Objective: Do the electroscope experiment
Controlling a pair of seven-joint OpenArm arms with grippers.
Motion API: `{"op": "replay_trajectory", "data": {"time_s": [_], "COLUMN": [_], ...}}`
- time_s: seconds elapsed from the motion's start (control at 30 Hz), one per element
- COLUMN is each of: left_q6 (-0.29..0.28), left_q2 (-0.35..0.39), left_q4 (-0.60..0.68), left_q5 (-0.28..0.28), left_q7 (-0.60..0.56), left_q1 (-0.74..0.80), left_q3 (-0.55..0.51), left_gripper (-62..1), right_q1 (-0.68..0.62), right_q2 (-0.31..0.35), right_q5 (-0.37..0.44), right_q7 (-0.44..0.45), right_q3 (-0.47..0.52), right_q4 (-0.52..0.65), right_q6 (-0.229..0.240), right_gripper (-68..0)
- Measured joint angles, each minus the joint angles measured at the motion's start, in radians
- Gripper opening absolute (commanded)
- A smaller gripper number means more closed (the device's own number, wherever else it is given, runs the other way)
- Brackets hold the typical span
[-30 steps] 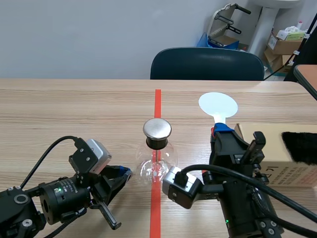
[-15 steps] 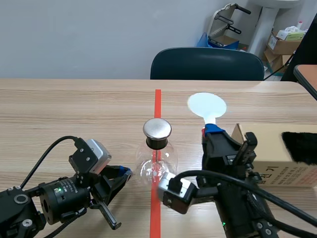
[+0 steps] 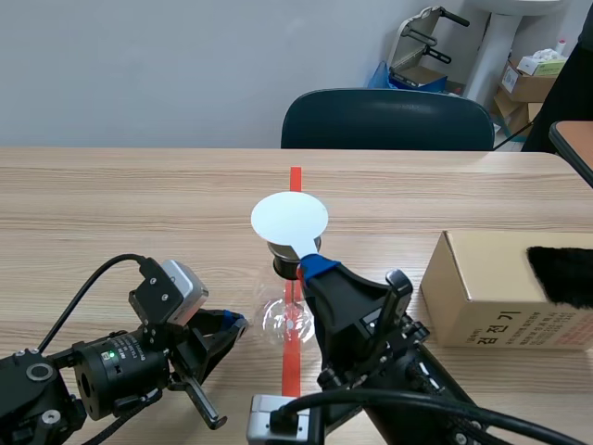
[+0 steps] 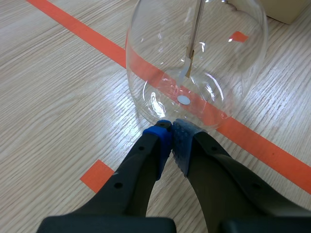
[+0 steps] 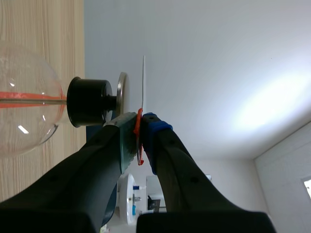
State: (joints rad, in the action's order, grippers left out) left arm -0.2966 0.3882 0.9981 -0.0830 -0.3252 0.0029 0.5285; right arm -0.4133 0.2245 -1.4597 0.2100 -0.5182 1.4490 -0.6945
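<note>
My left gripper (image 4: pixel 170 133) is pinched shut on nothing, tips touching the glass electroscope (image 4: pixel 194 63) on the table's red line. My right gripper (image 5: pixel 141 127) clamps the white disc paddle (image 3: pixel 289 219), disc just over the metal cap (image 5: pixel 121 94). A cardboard box (image 3: pixel 500 292) sits right.

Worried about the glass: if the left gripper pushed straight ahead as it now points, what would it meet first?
The electroscope's glass flask. The left gripper, fingers shut, sits right at its lower wall, perhaps touching it.
</note>
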Motion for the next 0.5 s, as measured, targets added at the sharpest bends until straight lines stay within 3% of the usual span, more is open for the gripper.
{"op": "replay_trajectory", "data": {"time_s": [0.5], "left_q6": [0.000], "left_q2": [0.000], "left_q4": [0.000], "left_q5": [0.000], "left_q7": [0.000], "left_q1": [0.000], "left_q3": [0.000], "left_gripper": [-56.9], "right_q1": [0.000], "right_q2": [0.000], "right_q5": [0.000], "right_q7": [0.025], "right_q3": [0.000], "right_q4": [0.000], "right_q6": [0.000], "right_gripper": [-66.5]}}
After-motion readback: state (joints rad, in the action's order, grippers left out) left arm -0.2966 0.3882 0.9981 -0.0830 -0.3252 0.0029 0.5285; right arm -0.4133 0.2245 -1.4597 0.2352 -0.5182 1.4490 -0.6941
